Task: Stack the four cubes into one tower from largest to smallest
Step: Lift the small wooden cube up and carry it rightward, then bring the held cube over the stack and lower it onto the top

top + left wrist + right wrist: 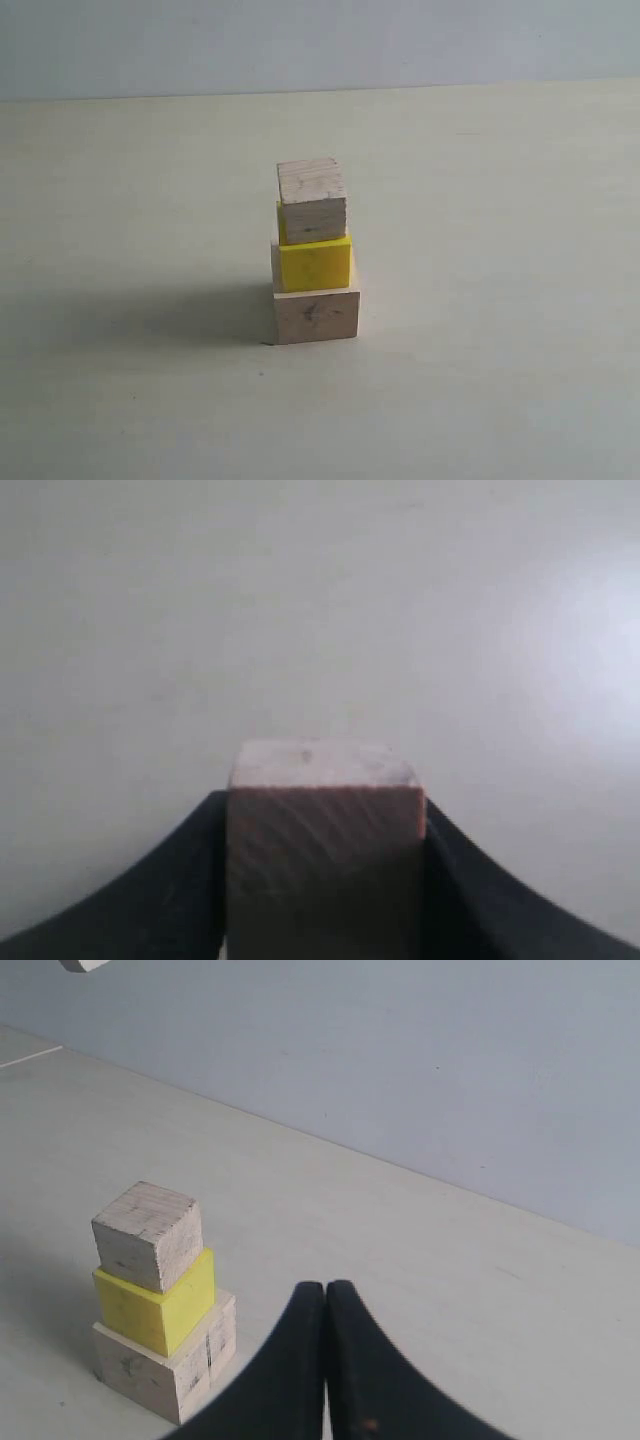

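Pale table [500, 380] | left gripper [325, 880] clamped on tiny cube [325, 810] | right gripper [326, 1300] jaws together | stack [315, 262] upward: large cube [316, 316], yellow cube [315, 266], medium cube [312, 200]; shadow [150, 320] toward 9 o'clock

The exterior view is lit softly and evenly, with slight grain. A broad, faint shadow [150, 315] is thrown from the tower [315, 255] toward 9 o'clock across the pale table [500, 400]. In the left wrist view the small wooden cube [322, 850] is seen blurred, its near face shaded, and a patch of glare [600, 650] is spread over the table. The right wrist view is rendered sharper.
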